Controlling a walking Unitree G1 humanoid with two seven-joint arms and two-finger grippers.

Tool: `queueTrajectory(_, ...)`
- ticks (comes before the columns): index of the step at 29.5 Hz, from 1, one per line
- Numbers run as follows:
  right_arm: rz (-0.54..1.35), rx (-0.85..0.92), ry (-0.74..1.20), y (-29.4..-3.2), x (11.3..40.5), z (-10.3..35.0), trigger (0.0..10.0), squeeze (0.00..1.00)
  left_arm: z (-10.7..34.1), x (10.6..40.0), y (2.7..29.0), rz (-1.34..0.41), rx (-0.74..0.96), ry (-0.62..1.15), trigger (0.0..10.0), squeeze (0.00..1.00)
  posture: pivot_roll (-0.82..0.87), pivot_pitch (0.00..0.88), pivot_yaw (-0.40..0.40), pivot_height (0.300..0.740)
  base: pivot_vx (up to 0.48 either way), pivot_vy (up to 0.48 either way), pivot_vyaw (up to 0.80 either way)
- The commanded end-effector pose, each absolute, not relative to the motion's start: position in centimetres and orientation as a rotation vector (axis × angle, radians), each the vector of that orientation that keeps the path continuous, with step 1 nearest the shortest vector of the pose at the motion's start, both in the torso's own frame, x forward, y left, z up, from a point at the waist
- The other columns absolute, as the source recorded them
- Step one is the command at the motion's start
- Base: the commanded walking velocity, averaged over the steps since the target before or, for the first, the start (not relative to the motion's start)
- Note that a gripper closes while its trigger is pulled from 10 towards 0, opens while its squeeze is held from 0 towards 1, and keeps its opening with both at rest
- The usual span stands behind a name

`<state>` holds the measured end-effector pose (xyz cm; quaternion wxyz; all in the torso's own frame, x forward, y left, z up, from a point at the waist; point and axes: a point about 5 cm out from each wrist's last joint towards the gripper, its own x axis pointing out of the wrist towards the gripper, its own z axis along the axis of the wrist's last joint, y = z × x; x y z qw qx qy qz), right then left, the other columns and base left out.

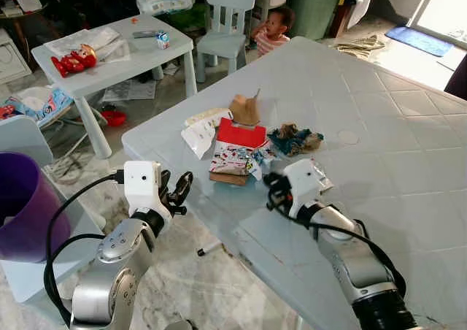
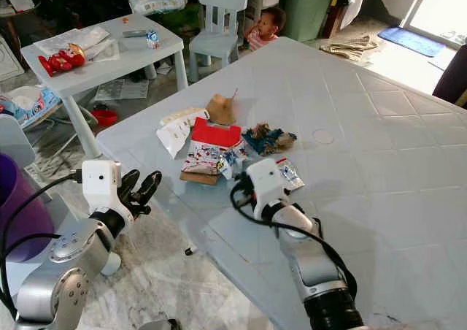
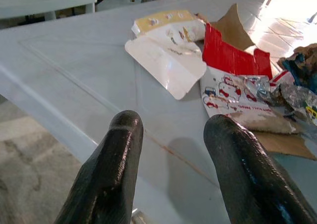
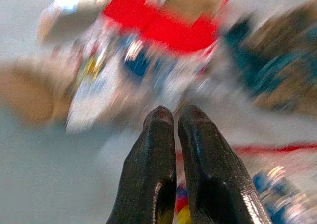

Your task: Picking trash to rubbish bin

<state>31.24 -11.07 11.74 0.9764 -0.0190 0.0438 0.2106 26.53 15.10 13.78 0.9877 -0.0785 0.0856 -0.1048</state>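
From the left eye view, a large pale grey plastic table (image 1: 379, 125) with a tiled pattern stood before the robot, and the trash lay in a loose heap near its near-left corner: a red and brown torn cardboard box (image 1: 241, 134), a white and yellow flat pouch (image 1: 201, 131) to its left, a printed foil wrapper (image 1: 235, 158) just in front of the box, and a crumpled teal and brown wrapper (image 1: 293, 139) to its right. The left gripper (image 1: 177, 190) hung just off the table's edge with its fingers spread apart. The right gripper (image 1: 275, 187) was over the table, just short of the heap, beside a small clear wrapper (image 1: 321, 178). A purple plastic rubbish bin (image 1: 25, 206) stood on a pale chair at far left. Beyond were a small white table (image 1: 109, 60) carrying a red toy (image 1: 73, 60), a pale child's chair (image 1: 226, 23), and a small child (image 1: 271, 29) past the big table's far corner.

The right eye view gave the same scene, with the left gripper (image 2: 139, 187) released beside the table edge.

In the left wrist view, the two black fingers (image 3: 116, 164) stood wide apart, empty, pointing across the table corner toward the white pouch (image 3: 166, 60) and the red box (image 3: 230, 58).

The right wrist view was badly blurred. The two black fingers (image 4: 156, 159) were clenched nearly together, with nothing between them that I could make out, aimed at the smeared red box (image 4: 163, 21) and foil wrapper (image 4: 114, 80).
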Motion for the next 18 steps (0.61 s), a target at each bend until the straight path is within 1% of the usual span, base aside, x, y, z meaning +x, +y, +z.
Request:
queueTrajectory(1, 0.389, -0.011, 0.015, -11.7, 31.8, 13.2, 0.0, 0.0, 13.7, 26.7, 15.3, -0.187, -0.145, 0.173, 10.0, 0.0, 0.11, 0.107, -0.075, 0.74, 0.0, 0.0, 0.0)
queueTrajectory(5, 0.355, 0.038, -0.057, -12.2, 32.3, 14.8, 0.0, 0.0, 13.8, 26.9, 15.4, -0.174, -0.139, 0.163, 10.0, 0.0, 0.11, 0.103, -0.075, 0.74, 0.0, 0.0, 0.0)
queueTrajectory(11, 0.339, 0.069, -0.076, -12.3, 32.6, 15.3, 0.0, 0.0, 13.8, 27.0, 15.4, -0.167, -0.137, 0.157, 10.0, 0.0, 0.11, 0.099, -0.075, 0.74, 0.0, 0.0, 0.0)
queueTrajectory(14, 0.359, 0.067, -0.068, -12.1, 32.5, 15.2, 0.0, 0.0, 13.9, 27.0, 15.4, -0.164, -0.136, 0.154, 10.0, 0.0, 0.11, 0.098, -0.073, 0.74, 0.0, 0.0, 0.0)
queueTrajectory(15, 0.366, 0.062, -0.067, -12.1, 32.5, 15.1, 1.6, 0.0, 13.9, 27.0, 15.4, -0.164, -0.136, 0.154, 10.0, 0.0, 0.11, 0.098, -0.073, 0.74, 0.0, 0.0, 0.0)
queueTrajectory(17, 0.37, 0.06, -0.066, -12.0, 32.4, 15.1, 1.6, 0.0, 13.9, 27.0, 15.4, -0.163, -0.135, 0.153, 10.0, 0.0, 0.11, 0.098, -0.073, 0.74, 0.0, 0.0, 0.0)
queueTrajectory(18, 0.399, 0.076, -0.066, -11.9, 32.2, 15.2, 10.0, 1.0, 14.0, 27.1, 15.5, -0.162, -0.136, 0.15, 10.0, 0.0, 0.11, 0.097, -0.071, 0.74, 0.0, 0.0, 0.0)
